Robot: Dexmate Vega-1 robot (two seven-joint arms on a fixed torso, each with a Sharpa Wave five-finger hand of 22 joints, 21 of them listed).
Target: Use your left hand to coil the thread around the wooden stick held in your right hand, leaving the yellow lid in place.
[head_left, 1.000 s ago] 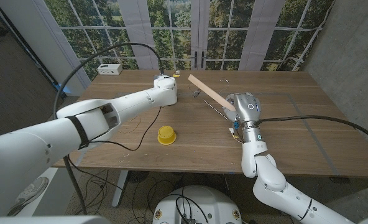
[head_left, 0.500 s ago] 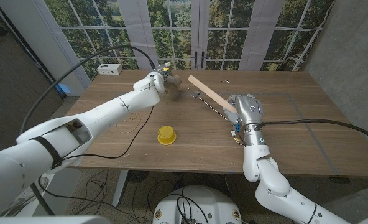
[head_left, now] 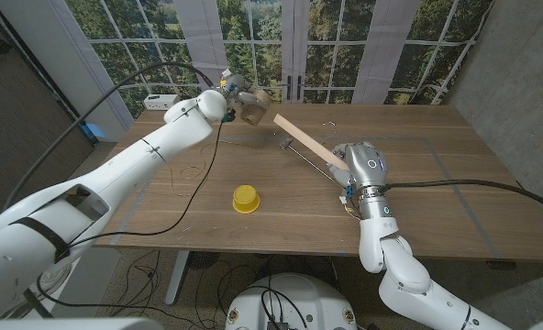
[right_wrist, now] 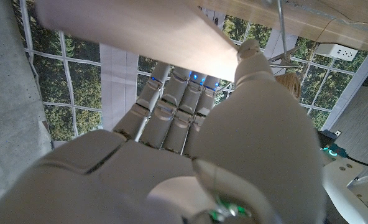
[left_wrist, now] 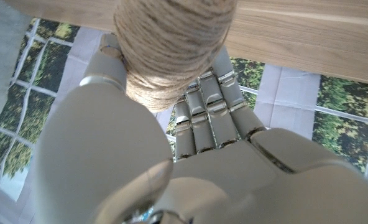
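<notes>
My right hand (head_left: 361,165) grips the lower end of a pale wooden stick (head_left: 305,138) that slants up and to the left over the table; the right wrist view shows the stick (right_wrist: 134,34) across my fingers (right_wrist: 171,106). My left hand (head_left: 235,98) is raised above the far side of the table, holding a spool of brown thread (head_left: 252,107). The spool (left_wrist: 171,46) sits between my thumb and fingers in the left wrist view. A thin metal rod runs near the stick's lower part. The yellow lid (head_left: 246,198) lies on the table in front.
A white power strip (head_left: 160,99) sits at the table's far left corner. A black cable (head_left: 166,73) arcs over my left arm, and another (head_left: 473,181) trails right from my right wrist. Windows stand behind the table (head_left: 418,147).
My left hand has lifted the spool from low over the table's middle up and toward the far edge. The stick has shifted slightly left in my right hand.
</notes>
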